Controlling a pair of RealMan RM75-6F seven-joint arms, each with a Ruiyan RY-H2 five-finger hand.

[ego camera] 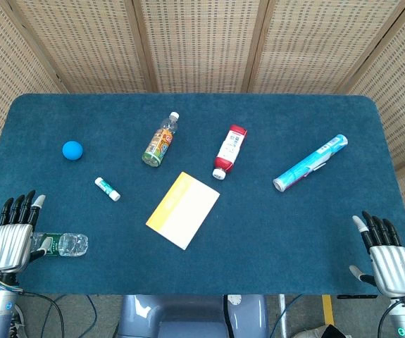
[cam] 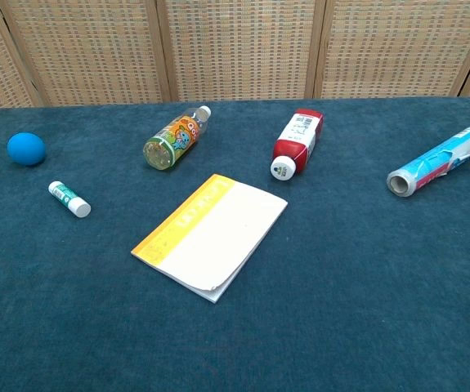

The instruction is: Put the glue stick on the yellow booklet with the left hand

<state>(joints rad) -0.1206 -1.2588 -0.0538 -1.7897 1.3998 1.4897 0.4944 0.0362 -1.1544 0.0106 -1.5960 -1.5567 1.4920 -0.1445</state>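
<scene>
Your glue stick (ego camera: 107,189) lies flat on the blue table (ego camera: 272,232), left of the yellow booklet (ego camera: 183,210) and clear of it, with its white cap pointing toward the booklet's near side. It sits well apart from your left hand (ego camera: 12,236), which is out at the table's near-left corner, further from the booklet than the stick is. That hand's fingers (ego camera: 19,209) are extended and slightly spread, holding nothing; a clear plastic bottle (ego camera: 65,244) lies just beside its thumb, and you cannot tell whether they touch. Your right hand (ego camera: 389,260) is held above the near-right corner, fingers straight and empty. Beyond the booklet lie an orange-labelled bottle (ego camera: 160,139) and a white-capped red bottle (ego camera: 229,151). A blue ball (ego camera: 72,149) sits beyond the glue stick, and a blue tube (ego camera: 310,163) lies right of the booklet.
</scene>
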